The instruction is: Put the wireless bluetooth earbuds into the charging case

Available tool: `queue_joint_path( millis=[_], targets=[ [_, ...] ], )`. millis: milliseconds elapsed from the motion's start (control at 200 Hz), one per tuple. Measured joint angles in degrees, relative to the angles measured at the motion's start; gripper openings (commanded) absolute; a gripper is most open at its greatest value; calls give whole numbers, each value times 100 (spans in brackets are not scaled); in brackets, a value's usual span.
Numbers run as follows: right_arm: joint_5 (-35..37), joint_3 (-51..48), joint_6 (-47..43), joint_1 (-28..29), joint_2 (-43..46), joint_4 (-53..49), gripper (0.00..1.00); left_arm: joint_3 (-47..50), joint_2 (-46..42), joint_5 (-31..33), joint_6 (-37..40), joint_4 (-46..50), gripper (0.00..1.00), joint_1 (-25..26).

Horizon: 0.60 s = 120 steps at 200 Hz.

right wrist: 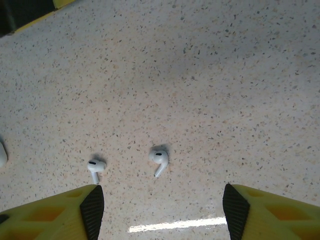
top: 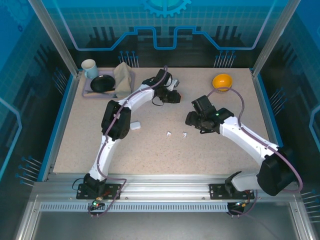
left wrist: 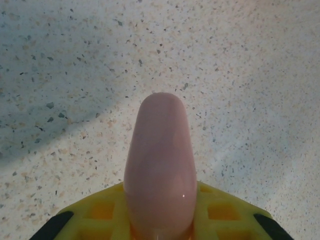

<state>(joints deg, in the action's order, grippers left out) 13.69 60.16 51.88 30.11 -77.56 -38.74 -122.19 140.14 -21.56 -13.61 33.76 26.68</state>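
White earbuds (right wrist: 159, 160), just ahead of spread right gripper (right wrist: 162, 207)

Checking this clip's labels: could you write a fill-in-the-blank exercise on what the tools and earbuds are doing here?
1. The left tool is shut on a ____ case.
2. ____ white earbuds lie on the table just ahead of the right tool.
3. The right tool's jaws stand ____, with nothing between them.
Missing words: pink; two; open.
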Motion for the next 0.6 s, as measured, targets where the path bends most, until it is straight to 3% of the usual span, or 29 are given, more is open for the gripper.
queue_joint_path(
  millis=[180, 445, 600],
  targets=[
    [0, 181, 63, -92, -114, 9, 67, -409, 433, -42, -7, 704, 23, -149],
    [-2, 249, 109, -146, -199, 26, 72, -527, 531, -33, 22, 1172, 55, -352],
    [24, 446, 168, -173, -323, 24, 79, -527, 516, -11, 13, 1244, 64, -398]
  ],
)
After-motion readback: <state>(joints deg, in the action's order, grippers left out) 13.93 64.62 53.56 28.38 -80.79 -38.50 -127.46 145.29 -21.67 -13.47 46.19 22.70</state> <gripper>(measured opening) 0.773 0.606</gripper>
